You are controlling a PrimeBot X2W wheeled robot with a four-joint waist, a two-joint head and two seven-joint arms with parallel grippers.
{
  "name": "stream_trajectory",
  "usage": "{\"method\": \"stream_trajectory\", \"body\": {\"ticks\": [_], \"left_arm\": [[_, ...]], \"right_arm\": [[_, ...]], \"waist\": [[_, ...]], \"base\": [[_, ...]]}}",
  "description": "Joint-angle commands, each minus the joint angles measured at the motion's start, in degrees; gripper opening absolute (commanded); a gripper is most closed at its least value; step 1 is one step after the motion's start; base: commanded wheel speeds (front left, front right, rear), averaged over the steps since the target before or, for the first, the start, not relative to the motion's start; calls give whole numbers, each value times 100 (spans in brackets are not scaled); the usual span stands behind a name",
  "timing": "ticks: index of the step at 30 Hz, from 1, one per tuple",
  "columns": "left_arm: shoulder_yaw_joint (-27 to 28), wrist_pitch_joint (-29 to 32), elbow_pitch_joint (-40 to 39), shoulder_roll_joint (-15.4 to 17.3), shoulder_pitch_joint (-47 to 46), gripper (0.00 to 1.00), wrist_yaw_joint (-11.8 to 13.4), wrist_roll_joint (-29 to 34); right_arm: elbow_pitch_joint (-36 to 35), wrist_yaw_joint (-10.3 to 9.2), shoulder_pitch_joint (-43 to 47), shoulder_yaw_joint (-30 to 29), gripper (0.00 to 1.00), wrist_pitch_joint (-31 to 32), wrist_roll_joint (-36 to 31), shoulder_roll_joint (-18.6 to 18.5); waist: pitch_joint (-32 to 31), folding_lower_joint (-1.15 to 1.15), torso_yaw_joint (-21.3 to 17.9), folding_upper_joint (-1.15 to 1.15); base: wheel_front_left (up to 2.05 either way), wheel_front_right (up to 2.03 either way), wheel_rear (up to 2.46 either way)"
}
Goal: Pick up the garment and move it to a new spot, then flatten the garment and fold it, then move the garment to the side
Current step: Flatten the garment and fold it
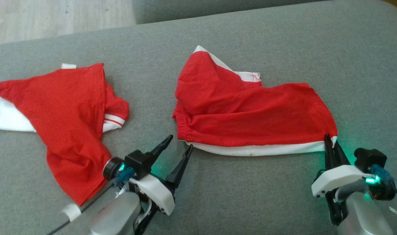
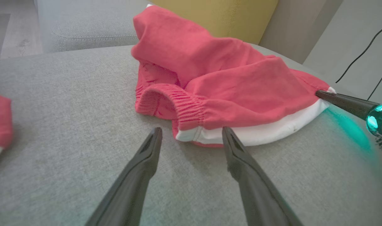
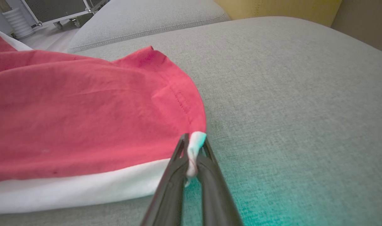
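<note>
Grey sofa cushion (image 1: 250,195) carries red shorts (image 1: 250,111) at centre. Right hand (image 1: 330,139) clamped on the white hem corner (image 3: 195,144); left hand (image 1: 181,141) open beside the waistband (image 2: 188,106). Risk: thin pinch may slip on lifting.

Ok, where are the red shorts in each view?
Head view: red shorts centre-right on the grey cushion.
Left wrist view: upper middle, by the open left hand.
Right wrist view: left half.
Shared landmark: the white hem corner pinched by the shut right hand.
</note>
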Motion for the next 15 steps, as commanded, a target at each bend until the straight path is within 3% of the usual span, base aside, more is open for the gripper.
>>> {"method": "stream_trajectory", "body": {"ticks": [1,12,13,14,15], "left_arm": [[101,-30,-26,124,-312,100,9,-84],[-558,-67,293,104,-749,100,9,-621],[-633,-70,273,112,-773,94,9,-690],[-695,-72,246,122,-794,43,9,-759],[-757,-75,208,139,-814,13,9,-818]], "right_arm": [[-142,-4,-179,160,0,-79,60,-22],[-175,-4,-255,241,0,-79,93,-21],[-177,-4,-257,243,0,-79,94,-21],[-180,-4,-257,246,0,-79,92,-21],[-183,-4,-256,251,0,-79,91,-21]], "waist": [[60,0,-48,0],[170,0,-131,0],[172,0,-133,0],[170,0,-136,0],[163,0,-138,0]], "base": [[0,0,0],[0,0,0],[0,0,0],[0,0,0],[0,0,0]]}}
